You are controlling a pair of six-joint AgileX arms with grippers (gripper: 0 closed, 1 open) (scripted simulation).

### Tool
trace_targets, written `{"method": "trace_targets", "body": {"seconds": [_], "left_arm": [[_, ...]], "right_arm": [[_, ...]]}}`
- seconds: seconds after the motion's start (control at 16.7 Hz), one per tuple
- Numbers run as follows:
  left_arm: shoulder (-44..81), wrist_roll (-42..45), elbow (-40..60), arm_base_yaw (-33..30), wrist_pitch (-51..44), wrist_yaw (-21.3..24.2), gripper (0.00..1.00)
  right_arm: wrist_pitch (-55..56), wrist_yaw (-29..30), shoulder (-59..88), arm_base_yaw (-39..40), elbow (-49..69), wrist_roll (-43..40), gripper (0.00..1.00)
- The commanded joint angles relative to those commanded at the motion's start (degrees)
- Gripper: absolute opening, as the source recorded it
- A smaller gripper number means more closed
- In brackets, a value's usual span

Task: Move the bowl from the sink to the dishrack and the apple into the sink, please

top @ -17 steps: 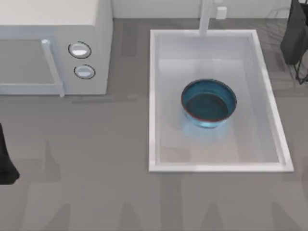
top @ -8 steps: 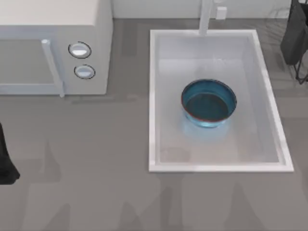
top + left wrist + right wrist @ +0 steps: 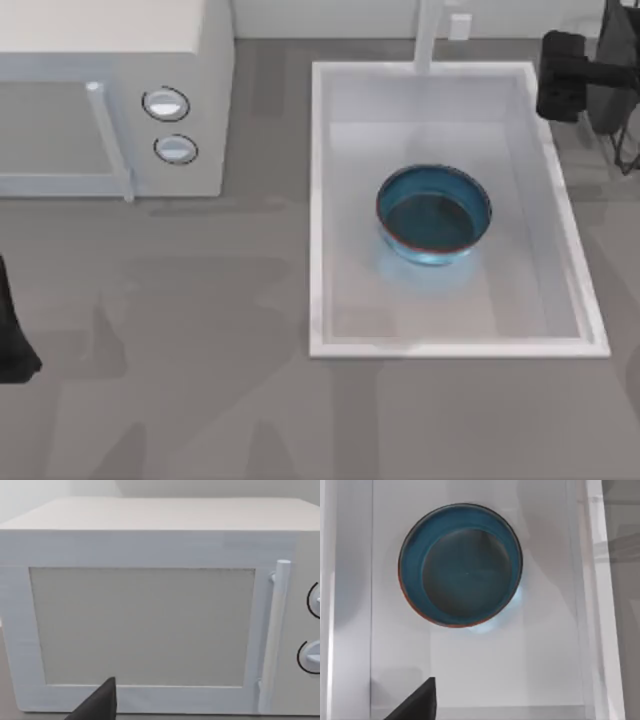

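Bowl (image 3: 434,214) sits upright in the sink (image 3: 318,200), approx. mid-frame in the top view, slightly right of centre, apart from all four walls. In the right wrist view the same bowl (image 3: 460,571) lies straight under the camera w/ sink floor around it. Right tool (image 3: 562,75) is at the upper right of the top view, over the sink's far right corner, near the dishrack (image 3: 628,150) wires at the right edge; can't tell if its fingers are apart or together. Left tool (image 3: 12,340) is parked at the left edge, lower half of the frame; finger state can't be told either. Its wrist view faces the microwave (image 3: 150,605) door.

Risks, as I judge them — bowl is glossy and round, so a rim pinch could slip or tip it on the lift. Coming down off-centre could knock the sink wall or faucet post (image 3: 430,35). Dishrack wires are faint and thin; a drop short of them puts the bowl on the bench (image 3: 200,380).

No brands, labels or readable writing anywhere — the two microwave knobs (image 3: 166,104) are unmarked.
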Motion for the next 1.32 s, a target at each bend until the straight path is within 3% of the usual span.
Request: {"method": "trace_targets", "body": {"seconds": [0.42,0.72,0.96,1.32], "left_arm": [[0.0,0.0,0.0,0.0,0.0,0.0,1.0],[0.0,0.0,0.0,0.0,0.0,0.0,1.0],[0.0,0.0,0.0,0.0,0.0,0.0,1.0],[0.0,0.0,0.0,0.0,0.0,0.0,1.0]], "right_arm": [[-16.76,2.07,40.61,7.9,39.75,5.88,1.0],[-22.6,3.14,59.53,11.64,59.88,8.17,1.0],[-23.97,3.48,65.48,12.86,66.31,8.84,1.0],[-23.7,3.42,65.67,12.57,66.15,8.76,1.0]]}}
